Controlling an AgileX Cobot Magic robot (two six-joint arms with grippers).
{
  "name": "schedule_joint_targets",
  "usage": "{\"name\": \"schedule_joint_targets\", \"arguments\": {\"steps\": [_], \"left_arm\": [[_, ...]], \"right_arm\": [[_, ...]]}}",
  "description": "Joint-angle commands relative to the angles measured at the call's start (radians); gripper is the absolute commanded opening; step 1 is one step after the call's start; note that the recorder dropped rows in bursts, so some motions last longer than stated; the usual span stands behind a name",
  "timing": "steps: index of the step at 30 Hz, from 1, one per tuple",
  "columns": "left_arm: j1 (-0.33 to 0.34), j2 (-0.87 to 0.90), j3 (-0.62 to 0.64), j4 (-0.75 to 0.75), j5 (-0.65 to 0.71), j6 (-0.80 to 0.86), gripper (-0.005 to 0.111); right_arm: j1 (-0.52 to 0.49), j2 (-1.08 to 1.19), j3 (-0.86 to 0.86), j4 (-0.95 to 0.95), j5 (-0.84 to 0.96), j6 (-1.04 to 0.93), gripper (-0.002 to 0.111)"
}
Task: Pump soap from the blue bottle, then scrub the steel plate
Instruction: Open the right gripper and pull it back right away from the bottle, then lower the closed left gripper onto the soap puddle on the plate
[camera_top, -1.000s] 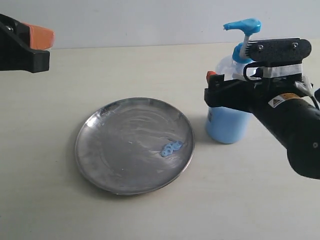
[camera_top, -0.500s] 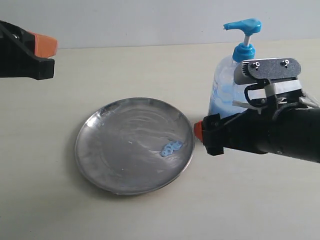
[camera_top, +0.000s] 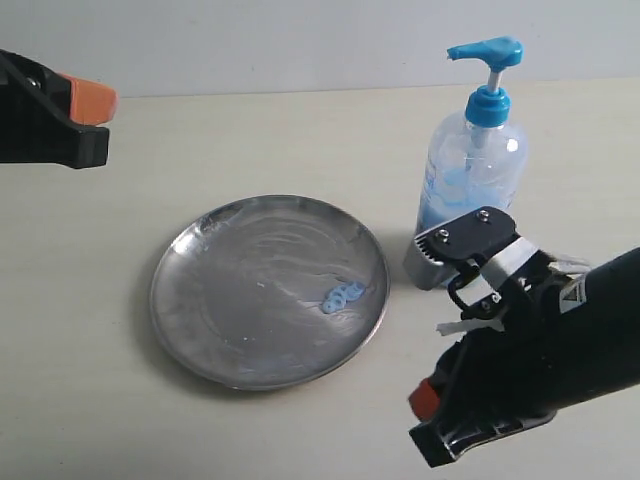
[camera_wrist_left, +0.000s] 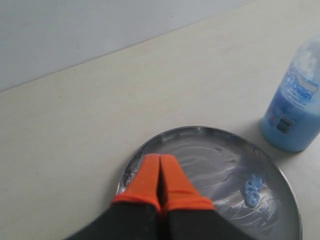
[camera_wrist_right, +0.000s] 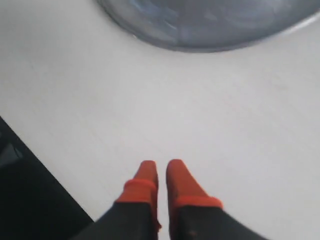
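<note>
While left hand (camera_wrist_left: 160, 172), right hand (camera_wrist_right: 161, 176) closed empty, blue bottle (camera_top: 470, 190) stands upright, pump head (camera_top: 485, 48) pointing left in exterior view

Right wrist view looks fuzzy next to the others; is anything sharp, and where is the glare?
Right wrist view: the round shiny steel plate is a blur, the orange-tipped right pincer slightly sharper. Exterior view: crisp, with streaky reflections on the plate and a white highlight on the clear bottle with the blue pump.

Exterior: looks down from near side over table (camera_top: 300, 440). Left wrist: faces steel plate (camera_wrist_left: 215, 155), blue bottle (camera_wrist_left: 295, 110) from far left. Right wrist: close, plate rim only.
</note>
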Motion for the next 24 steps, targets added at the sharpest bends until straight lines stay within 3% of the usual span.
{"name": "schedule_joint_targets", "arguments": {"steps": [1, 7, 11, 19, 24], "left_arm": [[0.001, 0.019, 0.008, -0.002, 0.009, 0.003, 0.000], [-0.003, 0.068, 0.036, -0.002, 0.004, 0.003, 0.000], [-0.044, 0.111, 0.036, -0.002, 0.004, 0.020, 0.000], [-0.191, 0.287, 0.036, -0.002, 0.004, 0.079, 0.000], [-0.246, 0.412, 0.007, -0.002, 0.006, 0.091, 0.000]], "right_arm": [[0.000, -0.014, -0.092, -0.373, 0.139, 0.300, 0.000], [0.000, -0.104, -0.122, -0.656, 0.155, 0.489, 0.000], [0.000, -0.200, -0.122, -0.803, 0.153, 0.573, 0.000], [0.000, -0.435, -0.086, -0.875, 0.088, 0.608, 0.000], [0.000, -0.569, -0.027, -0.883, 0.035, 0.639, 0.000]]}}
